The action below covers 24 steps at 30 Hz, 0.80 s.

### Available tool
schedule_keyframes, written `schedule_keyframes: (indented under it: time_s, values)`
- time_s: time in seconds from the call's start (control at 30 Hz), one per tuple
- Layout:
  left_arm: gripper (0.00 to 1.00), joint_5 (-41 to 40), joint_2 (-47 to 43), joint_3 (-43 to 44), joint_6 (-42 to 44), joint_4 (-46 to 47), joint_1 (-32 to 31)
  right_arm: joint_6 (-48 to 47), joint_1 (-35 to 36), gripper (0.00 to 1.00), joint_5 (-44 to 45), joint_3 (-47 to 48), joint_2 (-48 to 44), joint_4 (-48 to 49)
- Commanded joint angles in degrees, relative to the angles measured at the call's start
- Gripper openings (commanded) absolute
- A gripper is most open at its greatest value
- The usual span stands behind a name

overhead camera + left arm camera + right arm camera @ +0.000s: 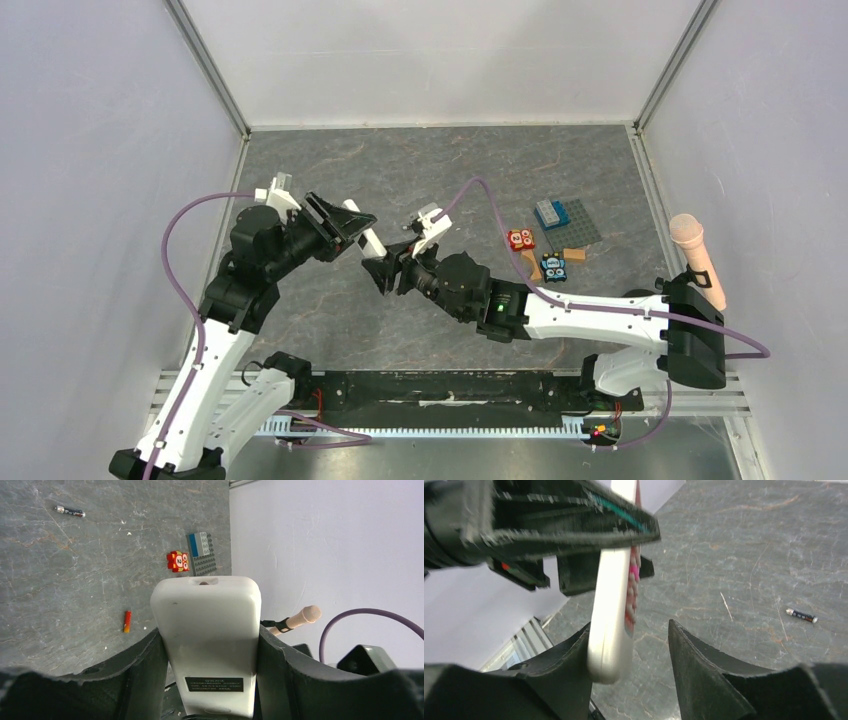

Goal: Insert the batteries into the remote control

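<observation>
Remote control (206, 615) clamped in left gripper (208, 635); right gripper (629, 630) spread, straddling its end.

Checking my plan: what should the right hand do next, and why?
Probably close the right hand on the flat white plastic remote control: its free end sits between that hand's open fingers, while the left hand clamps the other end.

Robot lab test cell is indicated: grey marbled tabletop (440, 170) is enclosed by plain white panels (440, 50) on aluminium posts (205, 60); arms are bolted to a black base plate (450, 385).
</observation>
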Motion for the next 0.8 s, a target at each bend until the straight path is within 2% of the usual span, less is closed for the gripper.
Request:
schedule_keyframes:
  time_s: [0.0, 0.13, 0.27, 0.3, 0.4, 0.47, 0.6, 0.77]
  values:
    - [0.02, 0.6, -1.5, -0.9, -2.0, 1.1, 0.1, -2.6, 0.9, 0.53, 4.9, 0.8, -0.1, 8.5]
    - [0.02, 0.9, -1.3, -0.7, -1.6, 0.3, 0.1, -2.8, 1.2, 0.48, 5.5, 0.4, 0.5, 9.8]
    - [0.05, 1.2, -1.4, -0.6, -1.8, 0.3, 0.1, -1.6, 1.3, 0.32, 5.7, 1.6, 1.2, 7.7]
    - [0.09, 1.4, -1.3, -0.5, -1.8, 0.3, 0.1, -0.8, 1.3, 0.31, 6.5, 2.3, 1.2, 6.2]
    - [0.39, 2.8, -1.2, -0.2, -0.2, 0.4, 0.1, 1.0, 1.2, 0.26, 6.6, 2.4, 0.4, 5.2]
    - [0.54, 3.6, -1.3, -0.3, 1.2, 0.6, 0.1, 2.0, 1.2, 0.24, 6.2, 3.1, -0.3, 4.1]
    - [0.69, 5.1, -3.6, -1.0, 4.8, 2.9, 0.1, 6.4, -0.5, 0.24, 0.4, 5.4, -1.8, 0.5]
    - [0.75, 7.0, -7.6, -2.6, 5.3, 9.9, 0.1, 13.9, -4.1, 0.26, -10.1, 7.7, -4.7, -3.0]
